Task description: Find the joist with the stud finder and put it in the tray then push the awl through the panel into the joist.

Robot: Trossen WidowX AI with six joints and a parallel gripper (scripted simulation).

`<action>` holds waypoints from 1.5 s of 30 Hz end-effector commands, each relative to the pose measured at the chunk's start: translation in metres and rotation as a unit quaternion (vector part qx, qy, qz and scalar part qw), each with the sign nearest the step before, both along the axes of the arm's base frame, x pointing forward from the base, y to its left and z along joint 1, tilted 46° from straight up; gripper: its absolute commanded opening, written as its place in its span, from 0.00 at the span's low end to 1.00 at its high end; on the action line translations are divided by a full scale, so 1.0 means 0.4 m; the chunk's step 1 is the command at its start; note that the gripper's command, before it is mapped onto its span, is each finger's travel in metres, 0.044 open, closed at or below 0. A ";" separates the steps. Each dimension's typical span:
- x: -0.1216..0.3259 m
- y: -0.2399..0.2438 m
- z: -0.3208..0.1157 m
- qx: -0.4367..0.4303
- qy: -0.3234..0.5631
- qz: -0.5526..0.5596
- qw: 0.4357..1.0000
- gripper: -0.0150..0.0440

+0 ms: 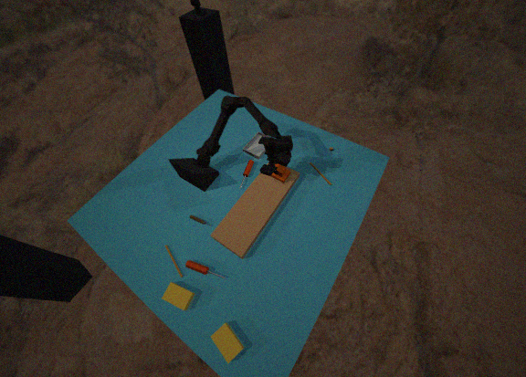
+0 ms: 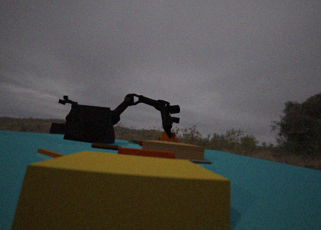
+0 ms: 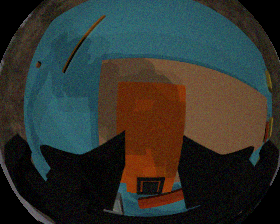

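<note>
The orange stud finder [image 1: 284, 173] [image 2: 164, 136] [image 3: 153, 107] is on the wood-coloured panel [image 1: 256, 208] [image 2: 189, 151] [image 3: 221, 115], near its far end. My gripper [image 1: 275, 169] [image 2: 169, 135] [image 3: 151, 134] is shut on the stud finder, with a finger on either side. Its small dark display [image 3: 150, 185] shows an orange outline, too small to read. The grey tray [image 1: 250, 154] lies beyond the panel, partly behind the arm. A brown-handled tool [image 1: 197, 219] [image 2: 105, 146], perhaps the awl, lies left of the panel. No hole shows in the visible panel top.
One red-handled tool [image 1: 247, 169] lies between arm base and panel, another [image 1: 197, 267] [image 2: 146, 152] nearer the front. Two yellow blocks [image 1: 178, 296] [image 1: 227, 342] stand at the front. Thin sticks [image 1: 173, 261] [image 1: 320, 173] lie either side, with a small bead [image 1: 331, 149] far right.
</note>
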State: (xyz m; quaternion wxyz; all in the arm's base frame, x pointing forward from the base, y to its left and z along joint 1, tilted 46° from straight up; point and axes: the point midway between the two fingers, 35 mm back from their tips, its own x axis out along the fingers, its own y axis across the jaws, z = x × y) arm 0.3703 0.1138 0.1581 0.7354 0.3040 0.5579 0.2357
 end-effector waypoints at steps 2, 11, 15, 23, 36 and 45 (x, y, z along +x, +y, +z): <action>0.000 -0.001 0.000 0.000 0.000 0.000 1.000 0.25; -0.002 -0.009 -0.012 0.004 -0.002 0.005 1.000 0.25; -0.002 -0.020 -0.023 0.003 -0.002 0.005 1.000 0.25; -0.001 -0.042 -0.046 0.003 -0.002 0.005 1.000 0.25; -0.001 -0.077 -0.083 0.003 -0.002 0.005 1.000 0.25; 0.000 -0.102 -0.108 0.002 -0.002 0.005 1.000 0.25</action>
